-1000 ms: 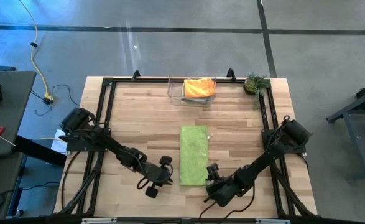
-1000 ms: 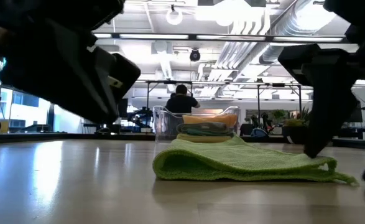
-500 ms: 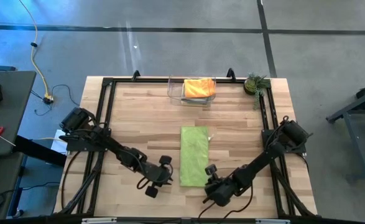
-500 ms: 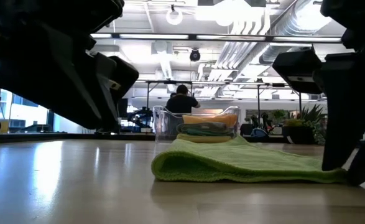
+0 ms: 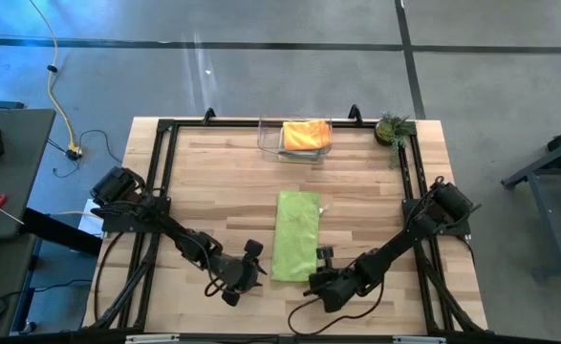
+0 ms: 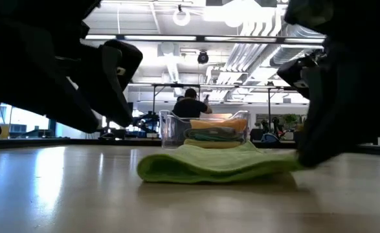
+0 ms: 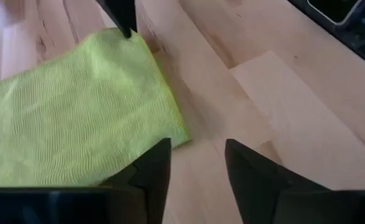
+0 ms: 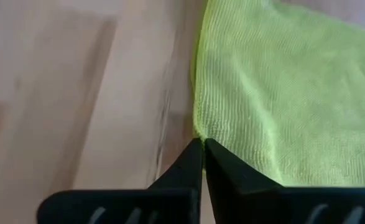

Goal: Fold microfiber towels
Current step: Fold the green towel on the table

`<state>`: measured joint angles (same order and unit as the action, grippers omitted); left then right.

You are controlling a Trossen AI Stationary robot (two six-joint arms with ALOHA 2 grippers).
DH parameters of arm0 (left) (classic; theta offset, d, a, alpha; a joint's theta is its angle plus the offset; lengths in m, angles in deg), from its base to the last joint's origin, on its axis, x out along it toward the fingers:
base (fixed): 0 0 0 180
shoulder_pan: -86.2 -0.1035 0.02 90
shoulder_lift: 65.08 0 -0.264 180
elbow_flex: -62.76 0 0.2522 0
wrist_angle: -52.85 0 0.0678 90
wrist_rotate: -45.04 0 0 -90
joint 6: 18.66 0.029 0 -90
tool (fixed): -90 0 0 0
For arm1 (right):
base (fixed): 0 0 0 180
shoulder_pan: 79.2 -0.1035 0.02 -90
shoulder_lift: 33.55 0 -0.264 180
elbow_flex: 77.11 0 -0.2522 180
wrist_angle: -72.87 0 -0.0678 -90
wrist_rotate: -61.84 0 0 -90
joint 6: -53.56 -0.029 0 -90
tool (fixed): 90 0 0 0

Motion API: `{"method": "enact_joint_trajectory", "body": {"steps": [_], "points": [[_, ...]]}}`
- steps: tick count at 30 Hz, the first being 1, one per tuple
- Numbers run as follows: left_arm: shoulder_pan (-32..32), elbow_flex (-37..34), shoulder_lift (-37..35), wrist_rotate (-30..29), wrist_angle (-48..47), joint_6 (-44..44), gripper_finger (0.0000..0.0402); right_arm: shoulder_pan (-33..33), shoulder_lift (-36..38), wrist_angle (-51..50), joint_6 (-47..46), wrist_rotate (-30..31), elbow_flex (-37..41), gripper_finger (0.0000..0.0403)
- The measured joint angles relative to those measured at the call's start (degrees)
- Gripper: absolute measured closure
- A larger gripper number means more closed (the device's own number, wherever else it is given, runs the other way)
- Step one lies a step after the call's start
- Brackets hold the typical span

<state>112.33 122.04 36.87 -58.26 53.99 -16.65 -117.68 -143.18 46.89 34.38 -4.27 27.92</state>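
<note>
The lime green microfiber towel (image 5: 295, 236), a soft ribbed cloth folded into a long narrow strip, lies flat on the pale wooden counter (image 5: 223, 182) between the two tools, its near end reaching down level with them. The right tool (image 5: 320, 278) sits at the towel's near corner on its own side; in the right wrist view its two dark fingers (image 8: 191, 163) are pressed together with their tips meeting right at the towel's edge (image 8: 257, 106). Whether any cloth is actually pinched between them cannot be told. The left tool (image 5: 251, 270) rests just beside the towel's opposite near corner. In the left wrist view its fingers (image 7: 154, 168) stand apart with bare wood showing in the gap, and the towel's corner (image 7: 76, 112) lies just ahead of one finger, not between the two. In the low view the towel (image 6: 215, 165) shows a rounded fold at its end, with the dark arms looming on both sides.

Well beyond both tools, at the far edge of the counter, a clear plastic bin (image 5: 296, 139) holds an orange cloth (image 5: 307, 134) on top of others. A small potted green plant (image 5: 392, 128) stands at the far corner on the right tool's side.
</note>
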Motion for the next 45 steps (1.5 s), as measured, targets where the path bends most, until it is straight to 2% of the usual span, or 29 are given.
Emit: {"method": "enact_joint_trajectory", "body": {"steps": [5,9,16,22,33,45], "points": [[1.3,0.0,0.0,-3.1,-0.3,2.9,0.0225,0.8,1.5,3.6,-4.5,0.8,0.0,0.0402],[2.1,0.0,0.0,-5.3,-0.2,3.4,0.0212,1.3,1.7,7.0,-5.3,0.6,0.0,0.0402],[3.3,0.1,3.6,-5.9,1.8,3.1,0.0219,2.5,1.7,8.7,-8.6,0.9,-0.4,0.0402],[4.7,0.0,4.9,-14.8,2.9,2.7,0.0215,2.6,1.7,7.6,-9.1,2.2,-2.9,0.0403],[5.1,0.0,5.2,-14.4,1.6,1.2,0.0210,2.6,1.8,3.8,-9.0,5.3,-7.0,0.0403],[7.4,0.0,5.2,-20.5,1.2,3.4,0.0208,2.9,3.5,3.5,-12.5,10.3,-7.5,0.0403]]}}
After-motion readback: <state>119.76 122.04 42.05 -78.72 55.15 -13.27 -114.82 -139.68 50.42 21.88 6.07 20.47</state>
